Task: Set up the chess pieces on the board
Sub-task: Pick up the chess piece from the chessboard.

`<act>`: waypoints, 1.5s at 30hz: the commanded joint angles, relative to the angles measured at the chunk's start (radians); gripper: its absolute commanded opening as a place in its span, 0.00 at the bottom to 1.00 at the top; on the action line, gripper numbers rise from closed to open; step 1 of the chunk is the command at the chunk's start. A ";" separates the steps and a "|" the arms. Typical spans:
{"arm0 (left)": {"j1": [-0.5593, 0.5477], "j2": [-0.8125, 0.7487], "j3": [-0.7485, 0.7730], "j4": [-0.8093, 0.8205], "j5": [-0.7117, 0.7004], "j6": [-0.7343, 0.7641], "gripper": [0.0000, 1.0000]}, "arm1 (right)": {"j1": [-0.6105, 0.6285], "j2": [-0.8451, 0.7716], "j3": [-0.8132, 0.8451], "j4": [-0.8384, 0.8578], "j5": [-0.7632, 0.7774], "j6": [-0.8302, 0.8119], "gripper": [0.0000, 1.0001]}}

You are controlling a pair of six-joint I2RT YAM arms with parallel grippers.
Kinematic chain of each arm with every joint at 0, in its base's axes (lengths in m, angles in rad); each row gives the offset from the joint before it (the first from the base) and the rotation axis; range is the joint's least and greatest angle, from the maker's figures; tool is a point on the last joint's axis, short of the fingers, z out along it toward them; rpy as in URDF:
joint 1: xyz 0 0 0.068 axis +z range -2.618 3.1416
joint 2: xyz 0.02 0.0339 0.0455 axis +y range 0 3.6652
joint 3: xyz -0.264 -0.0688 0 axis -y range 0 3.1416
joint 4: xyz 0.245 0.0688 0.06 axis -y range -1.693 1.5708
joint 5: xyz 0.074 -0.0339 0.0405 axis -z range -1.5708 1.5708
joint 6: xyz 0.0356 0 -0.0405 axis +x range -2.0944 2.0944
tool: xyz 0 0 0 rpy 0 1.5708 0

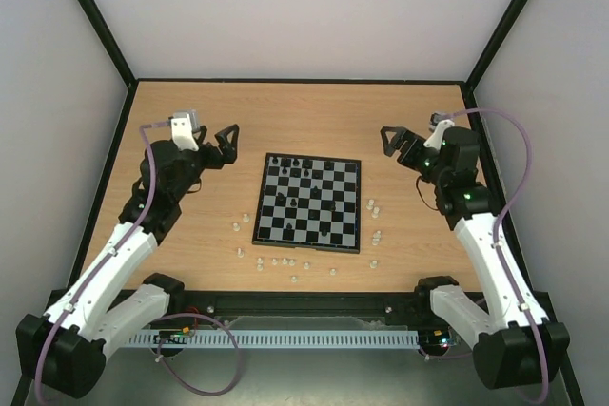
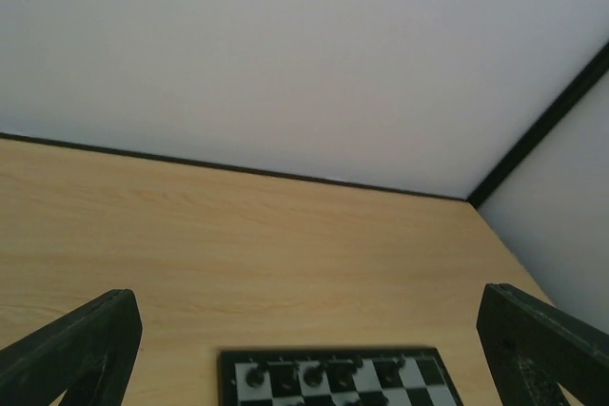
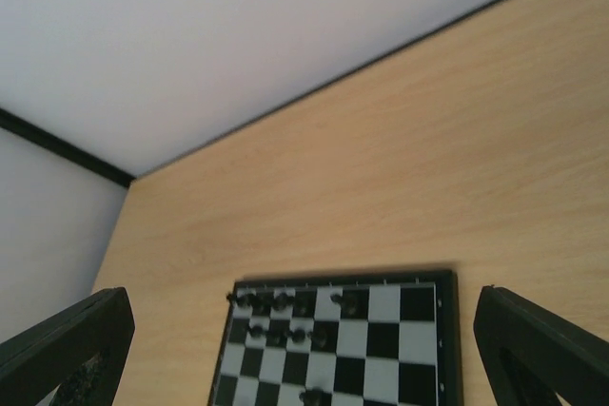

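Left gripper (image 1: pixel 228 146) hovers off the far-left corner of the board (image 1: pixel 347 221), fingers wide apart, nothing held. The board sits mid-table (image 1: pixel 190 111), with black pieces (image 1: pixel 295 170) mostly on its far rows and white pieces (image 1: pixel 276 261) loose along its near edge and both sides. I'd drop straight onto a lone white one and pinch low. Right gripper (image 1: pixel 388 142) is spread and empty too.
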 commanded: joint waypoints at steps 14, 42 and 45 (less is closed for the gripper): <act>-0.013 0.043 -0.047 -0.116 0.329 -0.085 0.99 | 0.388 0.135 0.005 -0.301 0.234 -0.055 0.99; -0.141 -0.068 -0.169 -0.351 -0.104 -0.116 0.99 | 0.640 0.576 0.120 -0.349 0.385 -0.121 0.44; -0.141 -0.061 -0.175 -0.343 -0.098 -0.112 1.00 | 0.641 0.602 0.122 -0.353 0.397 -0.120 0.43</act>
